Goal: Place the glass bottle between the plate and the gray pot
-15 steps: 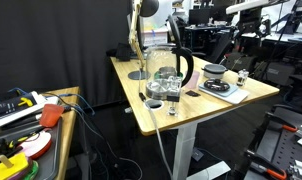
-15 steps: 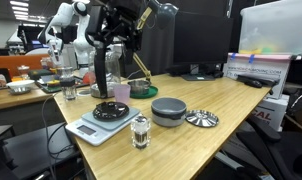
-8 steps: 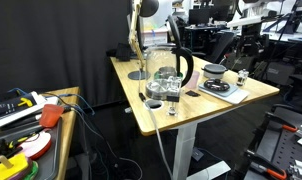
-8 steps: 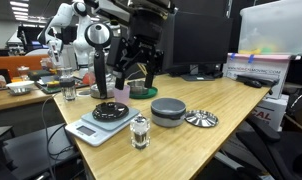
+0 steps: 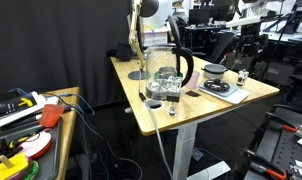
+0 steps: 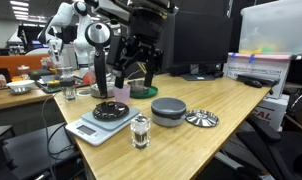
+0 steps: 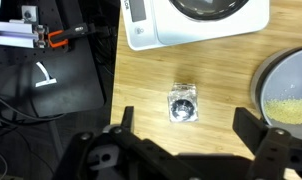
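White arm, black joints; tool seemingly all black.

tabletop: light wood on a white leg
backdrop: black curtain behind
side bench: wooden, cluttered with tools
floor: dark, loose cables
far room: open office, ceiling lights

Even overhead office light, so the table top looked warm with only soft shadows. The curtain behind its far edge went nearly black. Wrist view: scale near the edge blew out white, gripper was dark and soft.
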Tool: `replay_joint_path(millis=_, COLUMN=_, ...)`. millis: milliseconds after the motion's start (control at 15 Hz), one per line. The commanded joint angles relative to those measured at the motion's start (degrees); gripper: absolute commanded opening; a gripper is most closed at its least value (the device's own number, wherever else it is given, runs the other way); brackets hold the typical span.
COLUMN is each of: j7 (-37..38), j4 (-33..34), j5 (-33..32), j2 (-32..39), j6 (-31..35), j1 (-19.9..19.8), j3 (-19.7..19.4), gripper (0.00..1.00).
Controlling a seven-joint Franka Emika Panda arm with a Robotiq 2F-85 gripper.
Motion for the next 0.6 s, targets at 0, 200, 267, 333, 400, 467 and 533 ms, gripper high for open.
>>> replay_joint_path(millis=0, j7=-0.4, j4=0.8, j5=2.7, j2=2.5, j6=-0.3, j1=0.0, j3=-0.2, gripper=1.00)
replay_joint_path(millis=200, j7=-0.3, j4=0.7, j5=4.4, j2=5.8, j6=2.1, j1=-0.2, j3=-0.7, gripper=1.00)
replay_joint_path(millis=267, j7=-0.3, j4=1.0, j5=5.2, j2=7.1, j6=2.2, j1=-0.3, j3=-1.0, gripper=1.00)
replay_joint_path(millis=333, j7=-0.3, j4=1.3, j5=5.7, j2=8.3, j6=2.7, j1=-0.3, j3=-1.3, gripper=1.00)
replay_joint_path(millis=400, j7=-0.4, j4=1.6, j5=6.4, j2=9.4, j6=3.1, j1=-0.4, j3=-1.5, gripper=1.00)
replay_joint_path(millis=467, j7=-0.7, j4=1.9, j5=7.2, j2=10.3, j6=3.1, j1=-0.5, j3=-1.8, gripper=1.00)
replay_joint_path(millis=533, j7=-0.6, j4=2.2, j5=7.7, j2=11.3, j6=3.3, j1=-0.5, j3=-2.1, gripper=1.00)
